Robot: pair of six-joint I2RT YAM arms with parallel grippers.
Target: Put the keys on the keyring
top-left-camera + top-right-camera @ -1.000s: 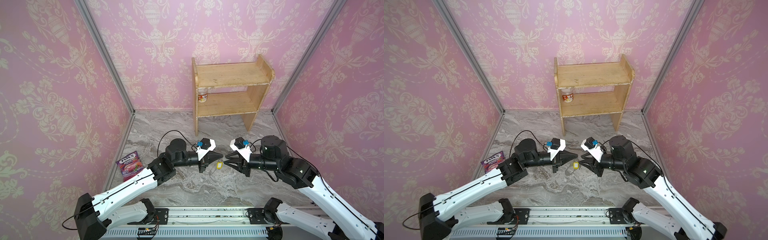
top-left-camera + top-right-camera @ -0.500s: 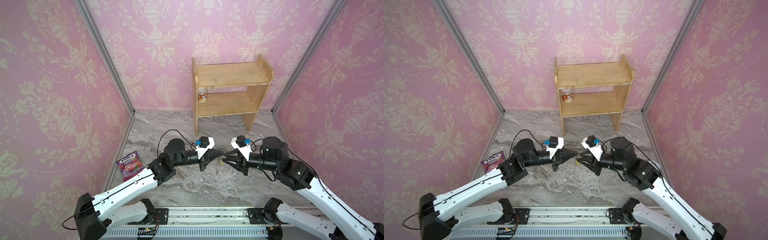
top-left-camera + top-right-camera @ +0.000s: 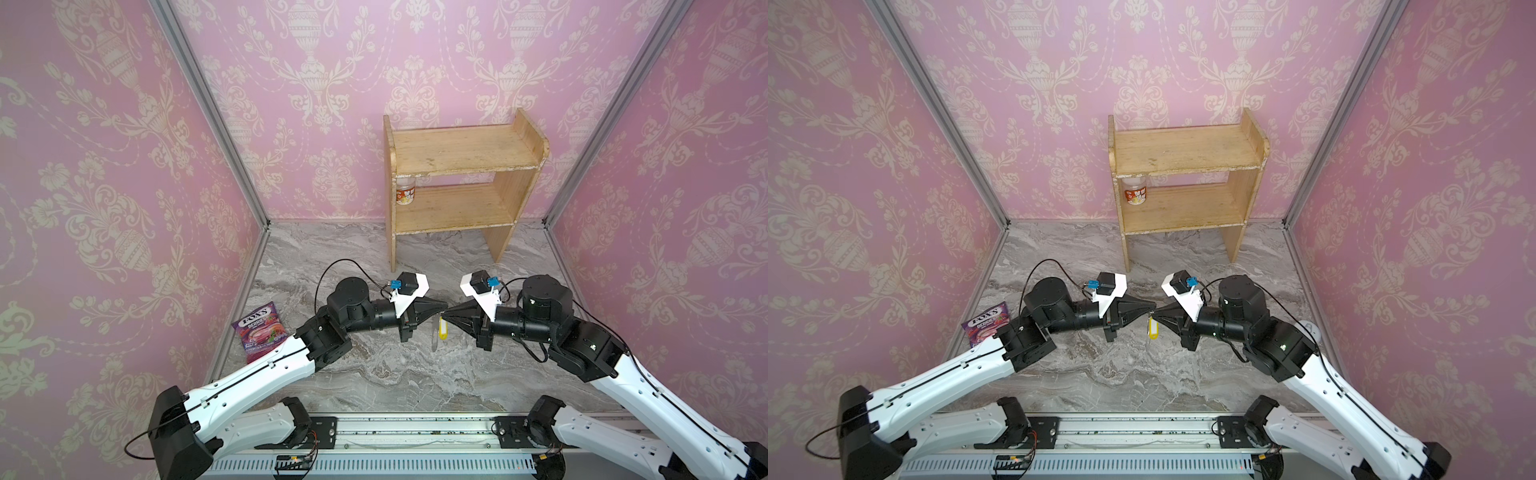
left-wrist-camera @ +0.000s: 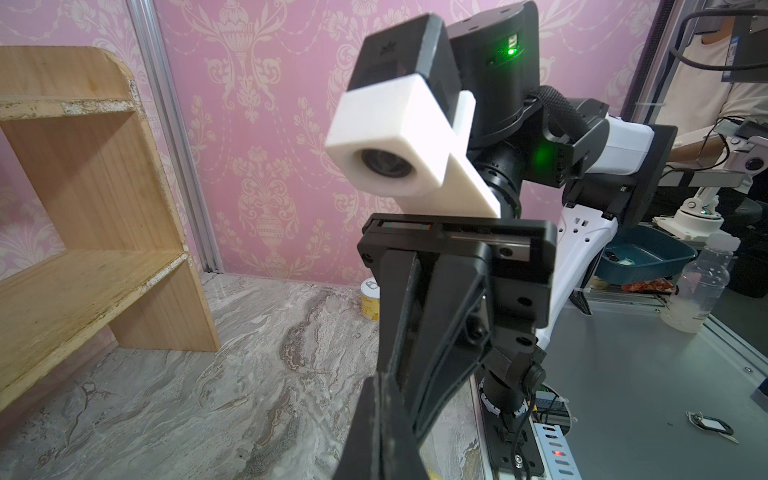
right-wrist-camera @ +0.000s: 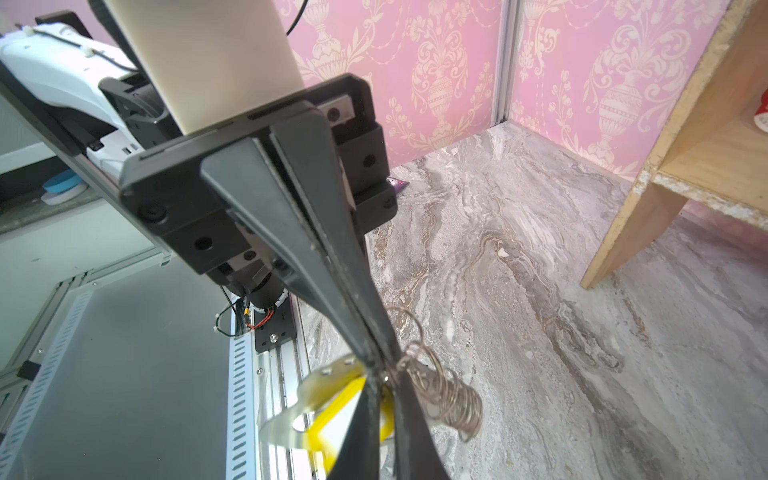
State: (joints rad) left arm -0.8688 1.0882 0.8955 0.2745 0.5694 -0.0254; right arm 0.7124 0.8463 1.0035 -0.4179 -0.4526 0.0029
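**Work area.** A grey marble-patterned surface (image 3: 374, 374) is enclosed on three sides by pink damask-papered walls (image 3: 332, 104). A silver mounting rail (image 3: 395, 432) runs along the near edge. A two-tier pale wooden shelf (image 3: 457, 149) stands at the far edge, right of centre. A small red-labelled jar (image 3: 405, 193) sits at the left end of its lower board. A purple sweet packet (image 3: 259, 326) lies at the left edge, and a small white-and-yellow tub (image 4: 370, 299) stands at the right edge.

**Open room.** Bare marble extends from the shelf legs to the arms, and from the arms to the near edge.

**Grippers.** The left gripper (image 3: 440, 309) and right gripper (image 3: 449, 318) meet tip to tip above the centre of the surface.
- The left fingers are pressed together and pinch the keyring (image 5: 316, 386), a flat silver-grey metal plate carrying small wire rings (image 5: 451, 401).
- The right fingers are pressed together at the same ring edge. What they clamp cannot be told.

**Task item.** The keys (image 3: 1153, 329), seen as a yellow rectangular plastic tag, hang just below the tips beside the plate.
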